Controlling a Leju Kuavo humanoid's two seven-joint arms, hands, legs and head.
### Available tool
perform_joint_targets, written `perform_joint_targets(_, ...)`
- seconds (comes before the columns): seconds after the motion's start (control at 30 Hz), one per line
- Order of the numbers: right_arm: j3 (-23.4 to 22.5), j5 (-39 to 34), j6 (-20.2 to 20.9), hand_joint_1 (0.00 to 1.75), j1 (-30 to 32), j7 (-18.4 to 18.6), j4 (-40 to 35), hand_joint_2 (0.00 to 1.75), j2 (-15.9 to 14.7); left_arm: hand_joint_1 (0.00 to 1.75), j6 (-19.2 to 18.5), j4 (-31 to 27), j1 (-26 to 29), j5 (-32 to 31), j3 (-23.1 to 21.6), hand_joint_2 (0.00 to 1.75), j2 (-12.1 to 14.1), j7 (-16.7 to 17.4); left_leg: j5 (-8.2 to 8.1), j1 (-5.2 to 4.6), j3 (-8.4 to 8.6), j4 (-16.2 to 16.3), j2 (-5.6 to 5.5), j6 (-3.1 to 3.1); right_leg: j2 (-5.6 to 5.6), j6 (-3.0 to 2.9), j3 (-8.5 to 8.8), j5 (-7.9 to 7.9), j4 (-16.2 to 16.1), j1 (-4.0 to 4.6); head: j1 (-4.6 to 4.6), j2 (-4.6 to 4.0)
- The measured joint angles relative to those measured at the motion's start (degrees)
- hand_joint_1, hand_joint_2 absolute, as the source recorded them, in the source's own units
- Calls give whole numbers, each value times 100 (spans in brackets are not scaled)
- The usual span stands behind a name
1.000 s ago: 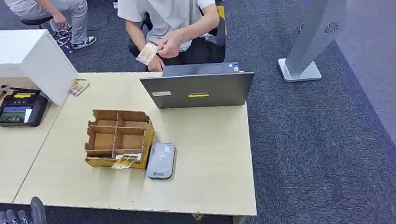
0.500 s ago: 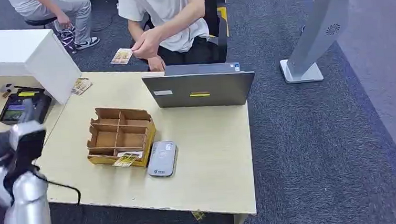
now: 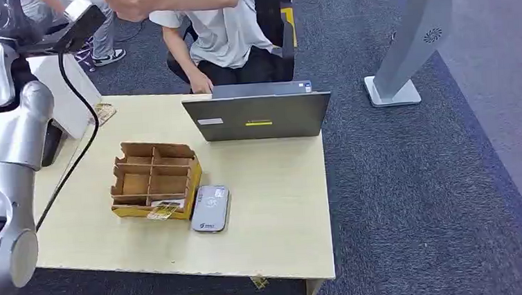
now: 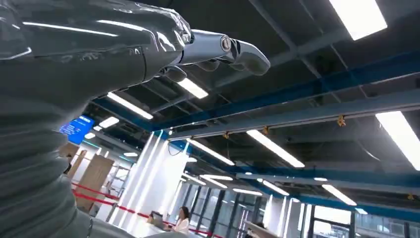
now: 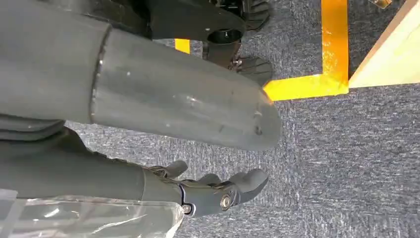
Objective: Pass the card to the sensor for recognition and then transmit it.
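The grey card sensor (image 3: 210, 208) lies flat on the table (image 3: 276, 209), right of a compartmented cardboard box (image 3: 155, 178). A yellow card (image 3: 163, 211) leans at the box's front, next to the sensor. My left arm (image 3: 7, 130) is raised high at the left. In the left wrist view my left hand (image 4: 163, 44) points at the ceiling, its fingers (image 4: 237, 49) stretched out and holding nothing. A person's hand (image 3: 126, 1) reaches across toward that arm. My right hand (image 5: 198, 191) hangs over the carpet, fingers apart and empty.
A grey laptop (image 3: 257, 116) stands at the table's far edge with a seated person (image 3: 222, 25) behind it. More cards (image 3: 105, 113) lie by a white box (image 3: 66, 85) at the left. A grey kiosk stand (image 3: 404, 47) is on the carpet at the right.
My left arm rose from below the table's front edge to high at the left. The person, who held a card by the laptop, stretched an arm out toward my raised hand.
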Motion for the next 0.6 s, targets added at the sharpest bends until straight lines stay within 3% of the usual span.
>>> perform_joint_targets(0.6,94,118,4,0,-82,90,2,0,31,0,39,734,-202,125,-192,175,114,-79,2,2,-6,-1,-2,-2,-2,-2,-3,-1,2,2,0,0)
